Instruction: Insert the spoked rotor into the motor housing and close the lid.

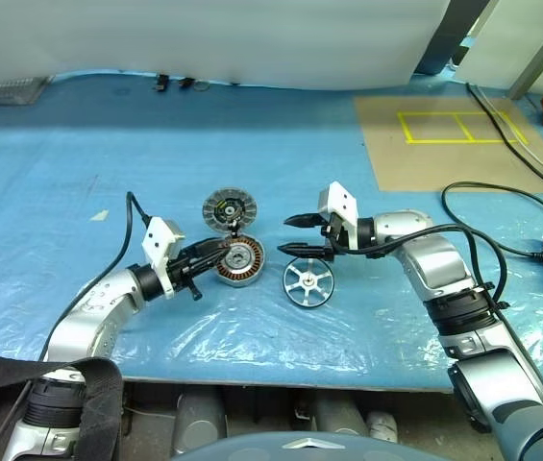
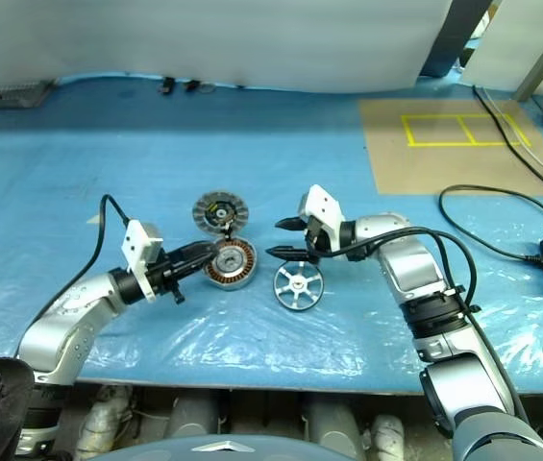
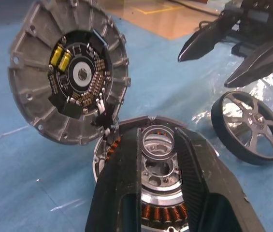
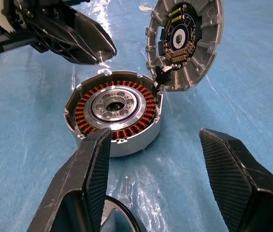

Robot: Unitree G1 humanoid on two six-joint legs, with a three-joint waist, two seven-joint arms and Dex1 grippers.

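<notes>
Risk at this stage centres on the spoked rotor, which lies flat on the blue plastic sheet, just beside the motor housing and not yet lifted. The right gripper hangs above the rotor with its fingers spread and nothing between them. The left gripper sits at the housing rim; its fingers are slightly apart, holding a small metal ring between their tips. The lid stands tilted open, joined to the housing at one edge, with its circuit board exposed. Probable failure modes: a grasp on the thin rotor rim may slip, because the smooth wheel lies flush on a slick, wrinkled sheet. A rotor lowered off-centre or tilted may jam on the copper windings or scrape them. If the left gripper does not steady the housing, the housing may slide under insertion load. The left fingers also lie across the housing bore in the left wrist view and may obstruct the rotor. Contact with the raised lid may strain its connection.
</notes>
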